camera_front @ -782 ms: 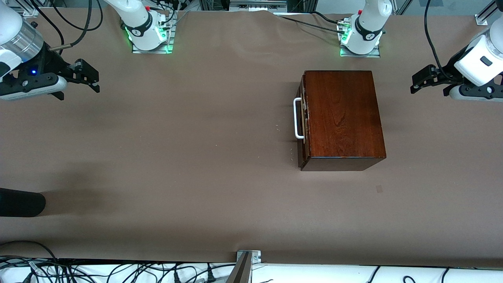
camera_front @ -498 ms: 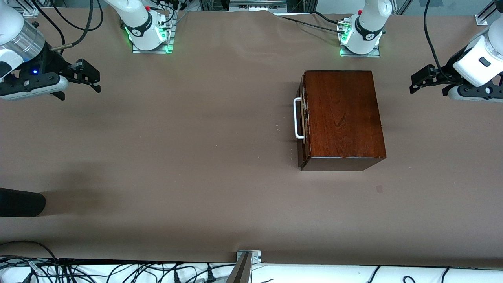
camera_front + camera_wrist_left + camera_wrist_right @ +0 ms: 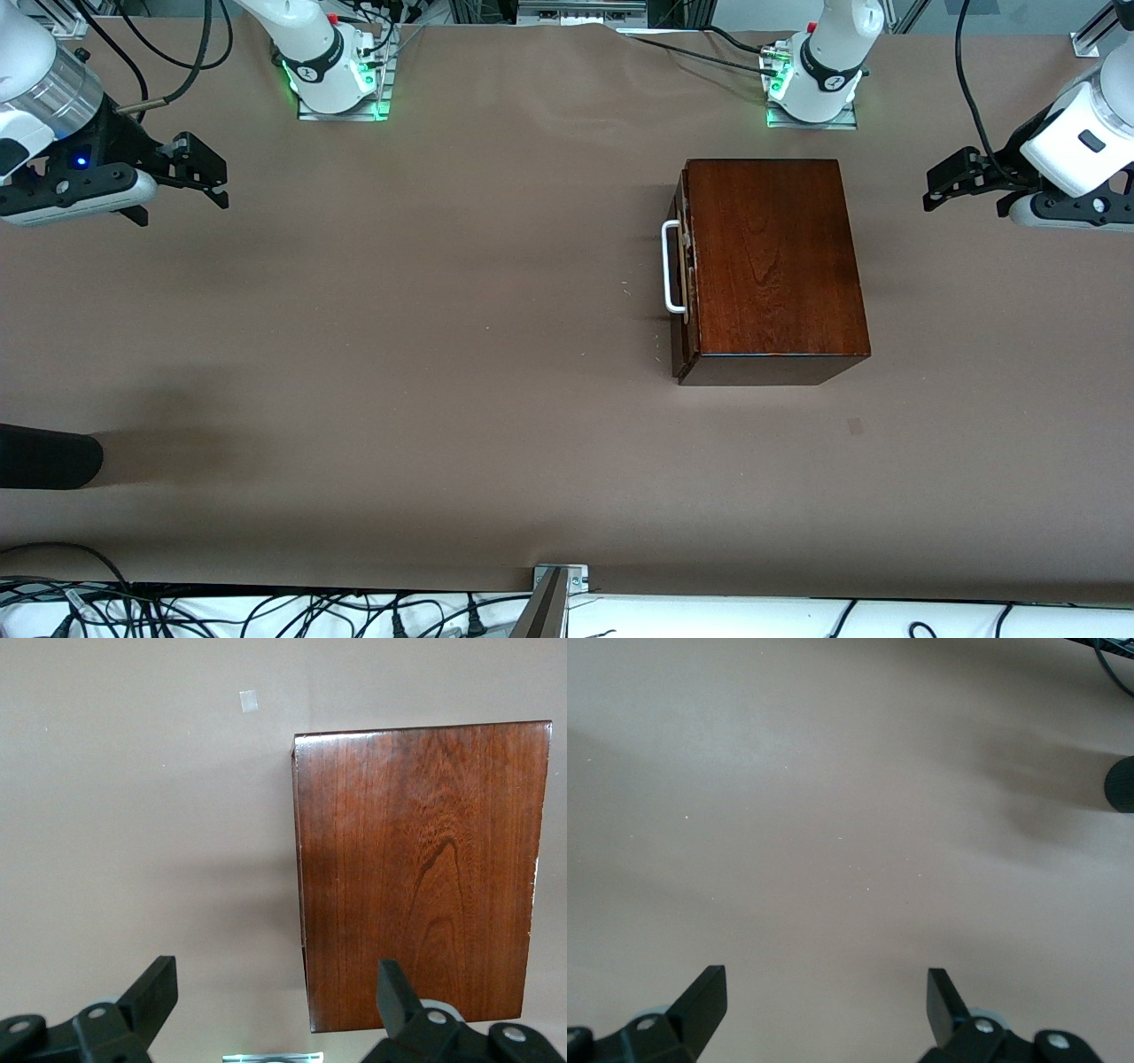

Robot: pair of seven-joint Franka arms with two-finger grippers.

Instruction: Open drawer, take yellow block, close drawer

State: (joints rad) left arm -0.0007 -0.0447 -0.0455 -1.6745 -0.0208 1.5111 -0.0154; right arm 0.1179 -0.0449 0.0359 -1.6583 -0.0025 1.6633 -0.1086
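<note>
The dark reddish-brown wooden box (image 3: pixel 775 266) stands on the table toward the left arm's end. Its drawer (image 3: pixel 680 275) is shut, and the front with the white bar handle (image 3: pixel 671 268) faces the right arm's end. The yellow block is hidden. My left gripper (image 3: pixel 964 206) hangs open over the table at the left arm's end, apart from the box. In the left wrist view the box top (image 3: pixel 425 877) shows between and past the empty left gripper (image 3: pixel 275 979). My right gripper (image 3: pixel 182 211) hangs open over bare table at the right arm's end, and the right wrist view shows the right gripper (image 3: pixel 824 983) empty.
A black cylinder (image 3: pixel 49 456) pokes in at the right arm's end, near the front edge; the right wrist view also shows the cylinder (image 3: pixel 1121 784). A small tape patch (image 3: pixel 854 426) lies nearer the camera than the box. A metal bracket (image 3: pixel 558 580) sits at the front edge.
Both grippers have drifted only slightly and stay open. The box and its drawer have not moved.
</note>
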